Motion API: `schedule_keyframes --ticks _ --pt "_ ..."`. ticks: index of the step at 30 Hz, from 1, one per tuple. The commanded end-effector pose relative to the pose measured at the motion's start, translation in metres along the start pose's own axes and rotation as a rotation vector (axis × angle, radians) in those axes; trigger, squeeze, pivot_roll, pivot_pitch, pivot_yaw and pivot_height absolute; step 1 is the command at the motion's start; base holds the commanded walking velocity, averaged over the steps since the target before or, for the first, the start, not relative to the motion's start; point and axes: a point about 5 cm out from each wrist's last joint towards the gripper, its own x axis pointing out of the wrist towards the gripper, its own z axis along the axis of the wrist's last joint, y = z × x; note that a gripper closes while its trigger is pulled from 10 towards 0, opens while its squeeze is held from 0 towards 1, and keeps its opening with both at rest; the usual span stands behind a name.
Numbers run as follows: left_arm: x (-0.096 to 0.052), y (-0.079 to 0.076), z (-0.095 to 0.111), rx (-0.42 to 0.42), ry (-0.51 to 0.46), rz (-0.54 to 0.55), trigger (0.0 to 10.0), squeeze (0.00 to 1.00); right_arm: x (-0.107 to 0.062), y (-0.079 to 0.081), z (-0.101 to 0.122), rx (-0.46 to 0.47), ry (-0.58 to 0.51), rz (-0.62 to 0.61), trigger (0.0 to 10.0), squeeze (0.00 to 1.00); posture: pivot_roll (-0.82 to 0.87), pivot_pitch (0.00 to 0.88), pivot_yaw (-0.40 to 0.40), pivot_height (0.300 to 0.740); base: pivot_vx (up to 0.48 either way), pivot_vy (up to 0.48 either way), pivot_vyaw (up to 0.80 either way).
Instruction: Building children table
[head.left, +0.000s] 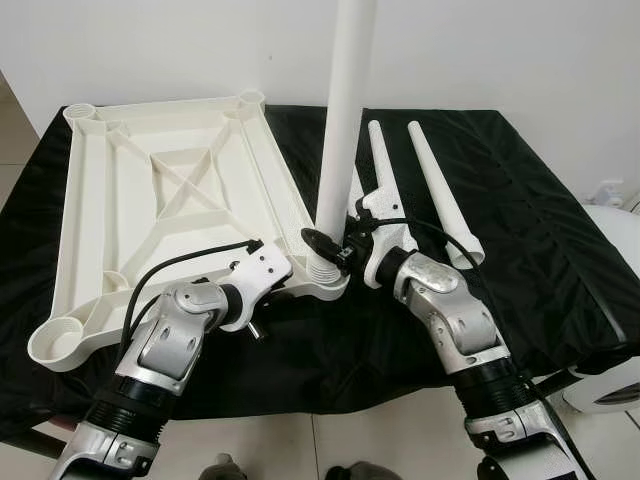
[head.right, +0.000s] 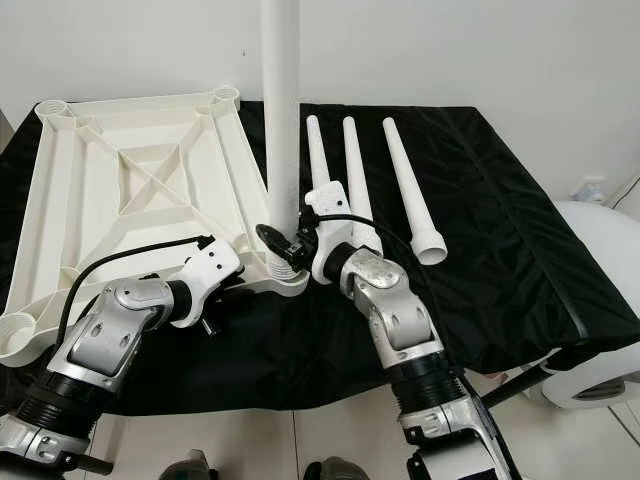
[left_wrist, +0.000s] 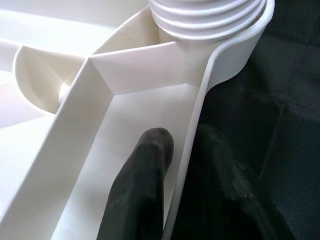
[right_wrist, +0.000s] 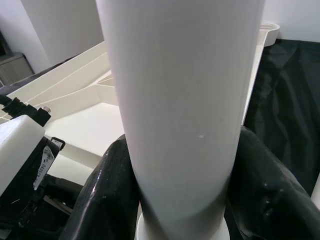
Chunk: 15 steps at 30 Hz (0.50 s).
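Right tool (right_wrist: 180, 200) clamped on upright leg (head.left: 345, 120) in tabletop (head.left: 160, 210) corner socket; left tool (left_wrist: 185, 165) pinching tabletop rim; spare legs (head.left: 440, 190) lying beside on bench (head.left: 540, 230).

No text can be read; the small label (right_wrist: 44, 169) on the black housing seems too blurred.

Head stereo pair looking down, wrist views close on shared leg (right_wrist: 180, 100)
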Motion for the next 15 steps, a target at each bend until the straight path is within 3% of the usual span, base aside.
schedule_keyframes --ticks 1,15 --pt "0.002 0.002 -0.006 -0.036 -0.001 0.101 10.0 0.00 -0.007 -0.005 -0.010 0.030 0.055 -0.022 10.0 0.00 0.04 0.000 -0.090 0.740 0.000 0.000 0.00" --pt "0.003 0.002 -0.006 -0.032 0.001 0.102 10.0 0.00 -0.018 -0.012 -0.019 0.055 0.092 -0.074 10.0 0.00 0.03 0.000 -0.085 0.740 0.000 0.000 0.00"
